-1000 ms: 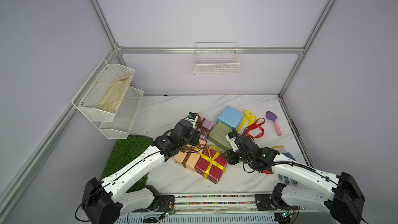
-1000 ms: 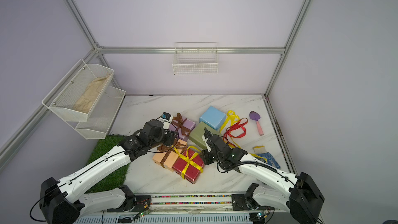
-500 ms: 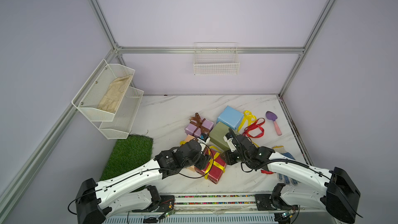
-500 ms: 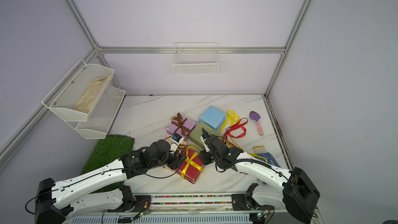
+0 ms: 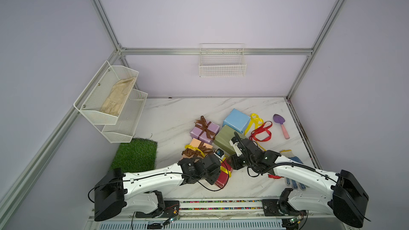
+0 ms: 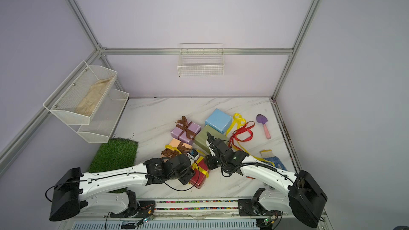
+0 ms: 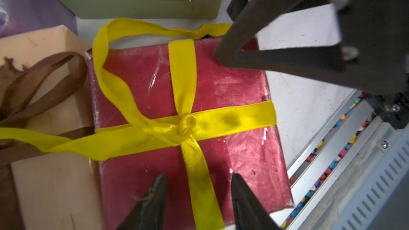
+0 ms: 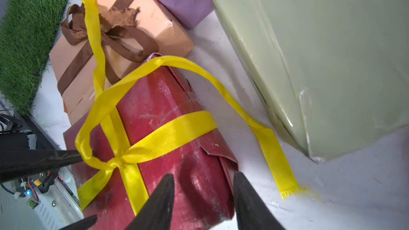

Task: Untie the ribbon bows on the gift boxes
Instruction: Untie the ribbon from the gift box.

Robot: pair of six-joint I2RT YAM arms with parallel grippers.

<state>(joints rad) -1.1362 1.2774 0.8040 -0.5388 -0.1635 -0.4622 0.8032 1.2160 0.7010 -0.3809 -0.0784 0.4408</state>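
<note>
Near the front edge of the marble table (image 5: 177, 116), the dark red box (image 7: 232, 85) lies flat under both grippers. The peach-orange box (image 8: 150, 18) sits against one side and the olive green box (image 8: 321, 63) just beyond its far end. Its yellow ribbon (image 7: 186, 125) crosses the lid and is knotted at the middle. One loop rises from the knot, one loose tail drapes over the brown bow (image 8: 115, 29) of the peach-orange box, and the other tail lies on the table beside the olive green box.

The left gripper (image 7: 199, 175) hangs just above the lid with its fingers (image 7: 157, 191) spread. A ribbon band runs between the tips, and neither pinches it. In the right wrist view one of these tips sits at the loop, but whether it touches cannot be told. The right gripper (image 8: 204, 174) also has its fingers parted, straddling the folded end of the box and holding nothing.

The left arm (image 5: 155, 178) and right arm (image 5: 294, 171) reach low from the front rail, wrists bent toward each other over the box. White lettering on the left arm's black joint is too small to read.
</note>
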